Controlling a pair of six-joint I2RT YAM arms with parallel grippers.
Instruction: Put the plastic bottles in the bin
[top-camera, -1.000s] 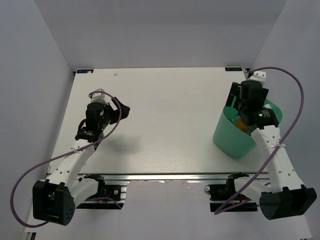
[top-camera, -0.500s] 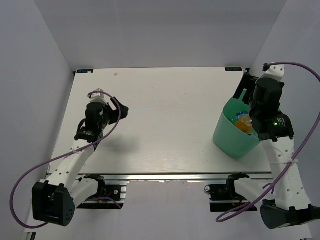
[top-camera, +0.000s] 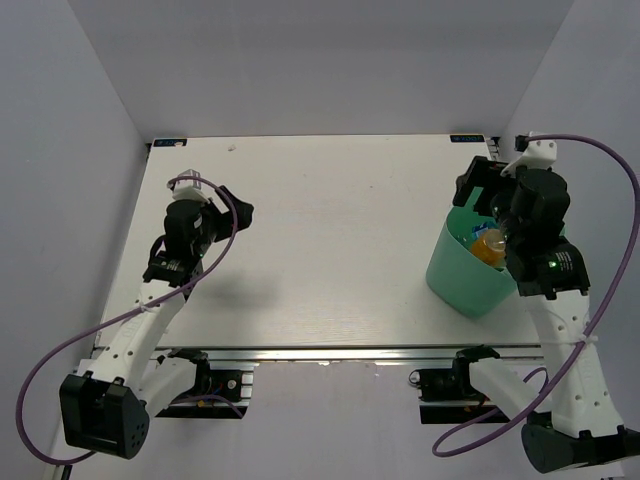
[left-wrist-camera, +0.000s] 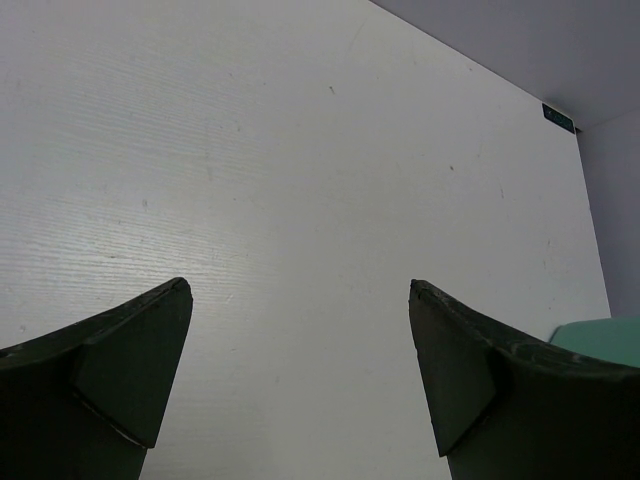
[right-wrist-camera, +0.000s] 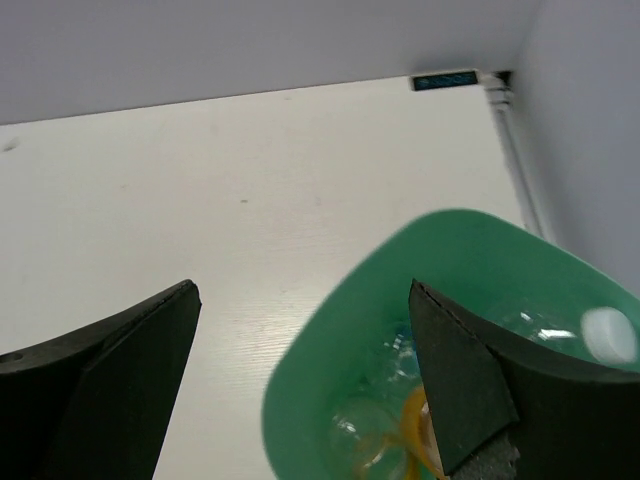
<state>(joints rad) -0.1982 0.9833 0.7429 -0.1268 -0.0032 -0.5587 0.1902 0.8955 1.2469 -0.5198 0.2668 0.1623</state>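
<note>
Bin (top-camera: 462, 278): green, set at the right of the bench (top-camera: 330, 250). Bottles (right-wrist-camera: 355, 435): contained in the bin, one orange (top-camera: 489, 246), others clear. Right fingers (right-wrist-camera: 110, 370): spread apart, nothing held, poised above the bin. Left fingers (left-wrist-camera: 120, 370): spread apart, nothing held, at bench left.

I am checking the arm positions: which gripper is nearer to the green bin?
The right. The right gripper hangs open just above the far rim of the bin. The left gripper, also open, is far across the table, on its left side.
</note>
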